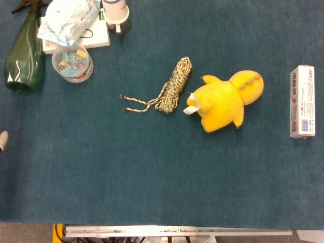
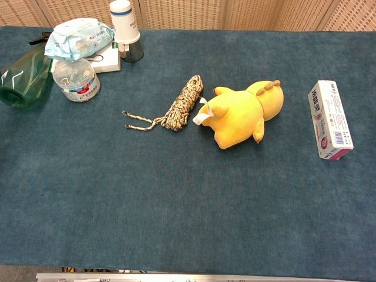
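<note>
A: Fingers?
B: Left hand [image 1: 2, 140]: one pale tip only, at the table [image 1: 152, 177] edge far left of the yellow plush toy [image 1: 225, 101]. Open or closed, cannot tell. Right hand: unseen.
A: Nearest item?
B: Green spray bottle [image 1: 23, 50], lying far left of the toy. Rope coil [image 1: 174, 86] sits just left of the toy.
A: Handling?
B: Judged: grasp the bottle's broad body, clear of the clip tub [image 1: 72, 63].

The near half of the blue table [image 2: 176, 217] lies open from edge to edge. Mid-table, the coiled rope [image 2: 179, 106] and yellow plush toy [image 2: 241, 114] sit just beside each other — little room between them — while the toothpaste box [image 2: 330, 120] stands well apart at the right. The far left corner is crowded: green bottle [image 2: 23, 79], clip tub [image 2: 76, 79], wipes pack [image 2: 76, 36], white-capped bottle [image 2: 124, 26].
</note>
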Robot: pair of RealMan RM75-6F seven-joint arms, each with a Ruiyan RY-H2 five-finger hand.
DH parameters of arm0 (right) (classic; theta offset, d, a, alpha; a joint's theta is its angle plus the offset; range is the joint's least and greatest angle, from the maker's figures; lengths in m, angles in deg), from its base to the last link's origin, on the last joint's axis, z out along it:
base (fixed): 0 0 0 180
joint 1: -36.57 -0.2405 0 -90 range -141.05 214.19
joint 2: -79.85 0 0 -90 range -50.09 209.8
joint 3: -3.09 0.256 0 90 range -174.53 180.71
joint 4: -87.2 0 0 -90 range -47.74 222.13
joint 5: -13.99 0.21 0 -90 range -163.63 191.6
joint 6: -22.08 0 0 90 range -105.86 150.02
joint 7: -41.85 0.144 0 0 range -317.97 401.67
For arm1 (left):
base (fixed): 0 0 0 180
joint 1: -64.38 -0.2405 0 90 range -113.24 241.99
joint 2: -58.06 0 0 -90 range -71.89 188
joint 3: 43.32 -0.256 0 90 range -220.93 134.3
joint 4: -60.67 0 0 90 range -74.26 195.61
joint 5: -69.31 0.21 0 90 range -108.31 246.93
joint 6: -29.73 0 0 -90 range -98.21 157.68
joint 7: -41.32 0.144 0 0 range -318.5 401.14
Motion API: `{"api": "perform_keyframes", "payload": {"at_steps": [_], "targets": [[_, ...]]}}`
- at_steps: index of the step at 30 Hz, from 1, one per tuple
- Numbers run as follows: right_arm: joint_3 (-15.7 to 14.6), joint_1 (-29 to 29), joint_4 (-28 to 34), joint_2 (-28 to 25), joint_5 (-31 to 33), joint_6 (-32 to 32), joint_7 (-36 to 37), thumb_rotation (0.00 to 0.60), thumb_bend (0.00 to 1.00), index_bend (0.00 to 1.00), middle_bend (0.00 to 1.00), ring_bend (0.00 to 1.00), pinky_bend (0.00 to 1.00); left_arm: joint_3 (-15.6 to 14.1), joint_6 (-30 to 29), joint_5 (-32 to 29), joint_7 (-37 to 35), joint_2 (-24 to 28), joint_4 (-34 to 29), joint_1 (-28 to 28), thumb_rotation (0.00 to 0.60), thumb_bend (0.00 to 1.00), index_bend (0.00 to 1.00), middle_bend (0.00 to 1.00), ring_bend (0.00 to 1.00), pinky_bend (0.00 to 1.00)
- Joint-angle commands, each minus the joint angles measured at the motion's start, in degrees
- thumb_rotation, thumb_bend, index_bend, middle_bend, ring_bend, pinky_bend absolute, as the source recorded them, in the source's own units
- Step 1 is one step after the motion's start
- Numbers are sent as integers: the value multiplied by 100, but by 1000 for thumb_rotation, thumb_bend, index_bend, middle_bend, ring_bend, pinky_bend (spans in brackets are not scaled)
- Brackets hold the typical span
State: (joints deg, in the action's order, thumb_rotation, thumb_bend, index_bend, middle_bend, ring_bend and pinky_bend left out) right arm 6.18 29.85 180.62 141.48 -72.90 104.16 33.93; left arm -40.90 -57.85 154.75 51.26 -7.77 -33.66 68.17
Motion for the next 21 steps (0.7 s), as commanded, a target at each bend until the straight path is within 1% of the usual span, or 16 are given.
{"api": "perform_keyframes", "payload": {"at_steps": [1,10,21], "targets": [[1,5,-20,0,11,4,28,600,189,146,230,177,356,-7,39,3,28,2,-22,17,600,246,60,149,162,73],[-18,-84,19,-66,-91,-105,265,600,189,147,230,178,356,16,35,35,61,-17,-79,45,600,246,59,150,162,73],[-23,-501,285,-213,-461,-519,359,600,186,146,230,178,356,-5,14,41,110,2,-134,17,600,246,59,150,162,73]]}}
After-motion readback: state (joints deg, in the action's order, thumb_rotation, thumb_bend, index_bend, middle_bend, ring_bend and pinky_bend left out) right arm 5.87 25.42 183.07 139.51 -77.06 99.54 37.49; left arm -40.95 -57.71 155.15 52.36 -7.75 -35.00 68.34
